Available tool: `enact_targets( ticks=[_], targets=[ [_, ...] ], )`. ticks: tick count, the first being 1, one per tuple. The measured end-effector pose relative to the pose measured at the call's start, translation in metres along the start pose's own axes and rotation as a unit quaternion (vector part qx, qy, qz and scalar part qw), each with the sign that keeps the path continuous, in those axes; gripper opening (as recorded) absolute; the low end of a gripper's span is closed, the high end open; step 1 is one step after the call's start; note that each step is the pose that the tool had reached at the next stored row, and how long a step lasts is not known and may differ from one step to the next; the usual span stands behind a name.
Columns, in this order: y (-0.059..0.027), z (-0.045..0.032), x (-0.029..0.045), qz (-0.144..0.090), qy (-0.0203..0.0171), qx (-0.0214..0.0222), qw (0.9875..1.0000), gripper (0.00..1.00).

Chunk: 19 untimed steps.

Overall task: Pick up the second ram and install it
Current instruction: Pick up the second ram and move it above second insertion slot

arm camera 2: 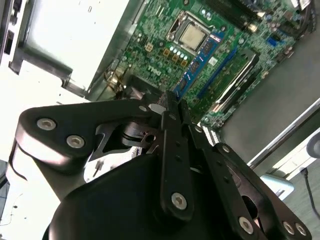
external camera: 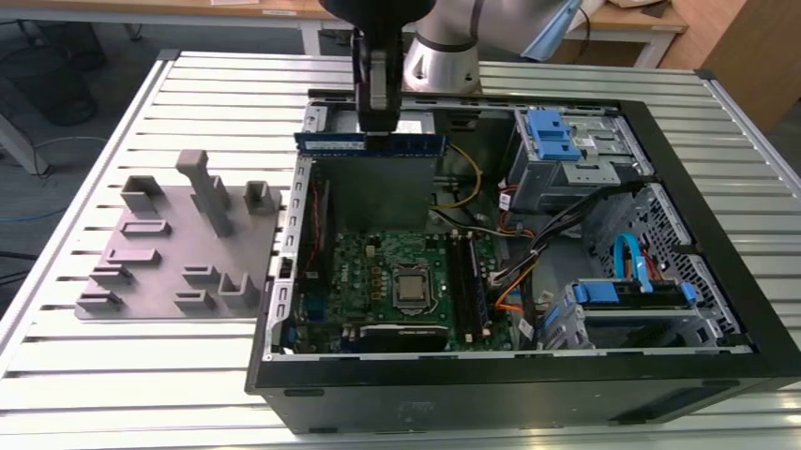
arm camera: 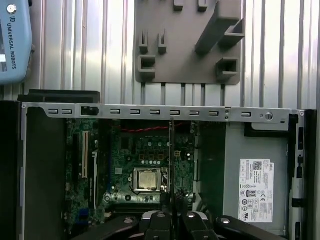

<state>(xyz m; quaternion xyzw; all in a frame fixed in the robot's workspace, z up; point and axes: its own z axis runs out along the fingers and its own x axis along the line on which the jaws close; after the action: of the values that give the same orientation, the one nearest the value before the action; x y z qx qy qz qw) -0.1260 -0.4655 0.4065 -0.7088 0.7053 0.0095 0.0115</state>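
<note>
Dark blue memory stick [external camera: 414,144], long and thin, hangs level in the air over the far edge of an open black computer case [external camera: 501,380]. The robot's hand [external camera: 378,129] reaches down from above and pinches the stick near its middle, fingers pressed against its flat sides. Nearer and lower, the green motherboard [external camera: 375,258] lies on the case floor. A grey plastic block [external camera: 175,239] with posts and pockets sits on the slatted metal counter [external camera: 138,375], just beside the case on the exterior view's left.
</note>
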Motion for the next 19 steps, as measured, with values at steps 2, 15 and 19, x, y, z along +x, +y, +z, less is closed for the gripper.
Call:
enact_targets(
  ticks=[2, 15, 19],
  targets=[
    [-0.0080, 0.0004, 0.0001, 0.000, 0.0000, -0.0001, 1.0000, 0.14],
    [-0.0443, 0.0135, 0.0019, 0.002, -0.0086, -0.0001, 1.0000, 0.14],
    [-0.0500, 0.0199, 0.0026, 0.005, -0.0086, 0.0000, 0.9999, 0.14]
  ],
)
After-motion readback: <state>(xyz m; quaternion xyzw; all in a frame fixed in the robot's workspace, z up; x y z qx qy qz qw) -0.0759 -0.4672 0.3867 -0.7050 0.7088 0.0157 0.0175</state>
